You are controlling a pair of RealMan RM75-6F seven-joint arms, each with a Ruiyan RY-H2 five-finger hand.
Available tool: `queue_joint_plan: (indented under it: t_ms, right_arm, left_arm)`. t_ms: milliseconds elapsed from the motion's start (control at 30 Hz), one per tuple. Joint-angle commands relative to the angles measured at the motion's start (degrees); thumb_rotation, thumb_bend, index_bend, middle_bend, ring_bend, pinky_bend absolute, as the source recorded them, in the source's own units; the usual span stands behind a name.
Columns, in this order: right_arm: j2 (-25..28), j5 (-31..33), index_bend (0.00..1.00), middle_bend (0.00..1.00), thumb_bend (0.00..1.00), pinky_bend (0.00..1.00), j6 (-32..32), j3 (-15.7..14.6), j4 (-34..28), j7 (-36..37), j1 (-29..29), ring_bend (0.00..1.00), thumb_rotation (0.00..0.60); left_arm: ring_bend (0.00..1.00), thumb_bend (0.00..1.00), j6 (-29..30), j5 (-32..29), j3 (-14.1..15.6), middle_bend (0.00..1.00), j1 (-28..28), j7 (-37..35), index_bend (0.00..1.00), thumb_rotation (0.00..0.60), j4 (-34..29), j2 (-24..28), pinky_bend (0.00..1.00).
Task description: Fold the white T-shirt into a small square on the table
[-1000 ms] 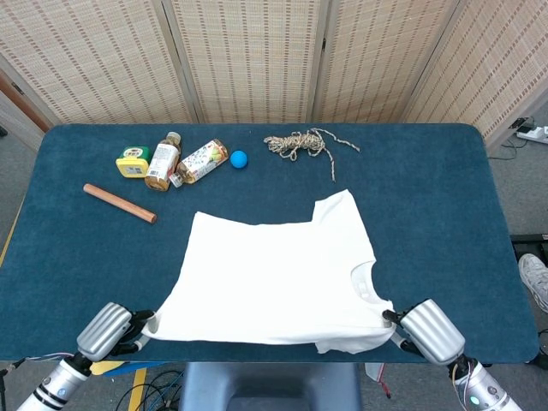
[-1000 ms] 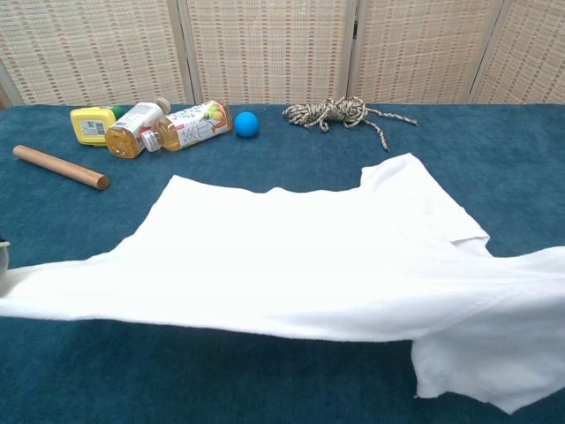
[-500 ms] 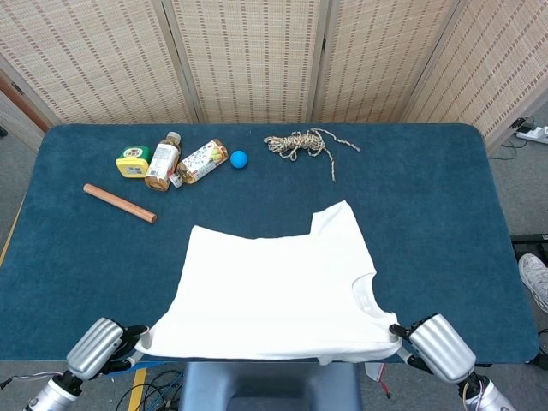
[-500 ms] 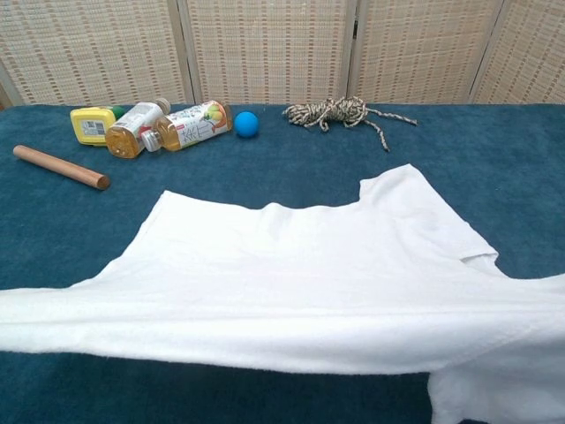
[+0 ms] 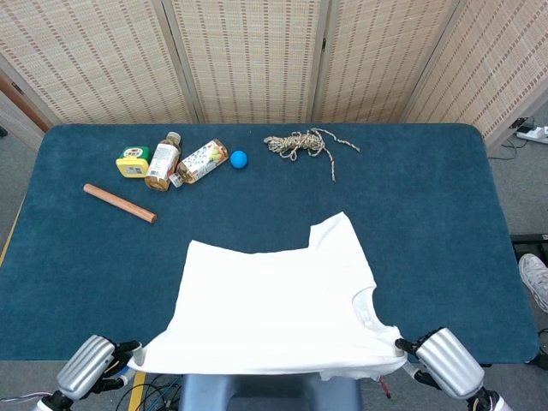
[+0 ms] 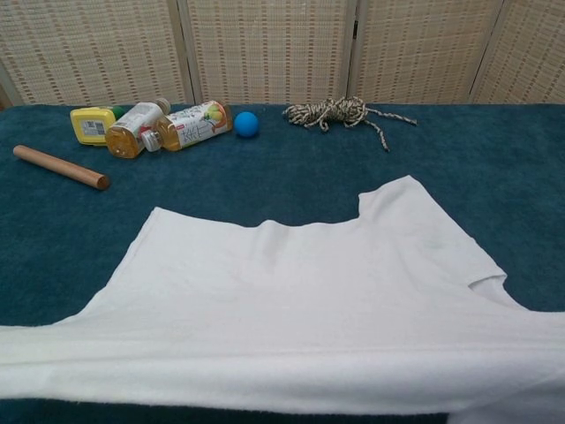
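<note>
The left hand [image 5: 88, 378] grips the near left corner of the white T-shirt [image 5: 274, 308]; the right hand [image 5: 445, 373] grips its near right corner by the collar; both sit past the table's [image 5: 428, 197] near edge, so the shirt's near hem is stretched between them over that edge; its far part lies flat mid-table. Beyond the shirt lies bare blue cloth; further off lie a wooden rod [image 5: 119, 203], bottles [image 5: 180, 161], a blue ball [image 5: 238, 158] and a rope [image 5: 301, 143].
</note>
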Motion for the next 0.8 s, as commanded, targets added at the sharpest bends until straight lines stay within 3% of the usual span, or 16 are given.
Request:
queue_joint_plan:
  t_ms: [33, 200, 433, 800]
  right_arm:
    - [0.26, -0.85, 0.79, 0.94, 0.53, 1.00, 0.16, -0.42, 0.31, 0.23, -0.27, 0.99, 0.600]
    - [0.49, -0.95, 0.79, 0.94, 0.53, 1.00, -0.22, -0.51, 0.59, 0.35, -0.64, 0.99, 0.600]
    - [-0.29, 1.15, 0.79, 0.94, 0.53, 1.00, -1.04, 0.95, 1.63, 0.28, -1.08, 0.99, 0.600]
    - [-1.95, 7.12, 0.79, 0.93, 0.54, 1.00, -3.56, 4.93, 1.56, -1.44, -1.20, 0.99, 0.600]
  left_arm:
    - [0.95, 0.50, -0.55, 0.60, 0.54, 1.00, 0.15, 0.31, 0.66, 0.600, -0.53, 0.53, 1.00]
    - [0.95, 0.50, -0.89, 1.61, 1.16, 1.00, 0.52, 0.65, 0.66, 0.600, -1.55, 1.12, 1.00]
    - [0.95, 0.50, -2.88, 1.73, -0.45, 1.00, -0.74, 1.13, 0.66, 0.600, -1.83, 0.31, 1.00]
    - [0.95, 0.50, -10.32, -4.16, -6.27, 1.00, -6.30, -2.35, 0.66, 0.600, -0.59, -1.03, 1.00]
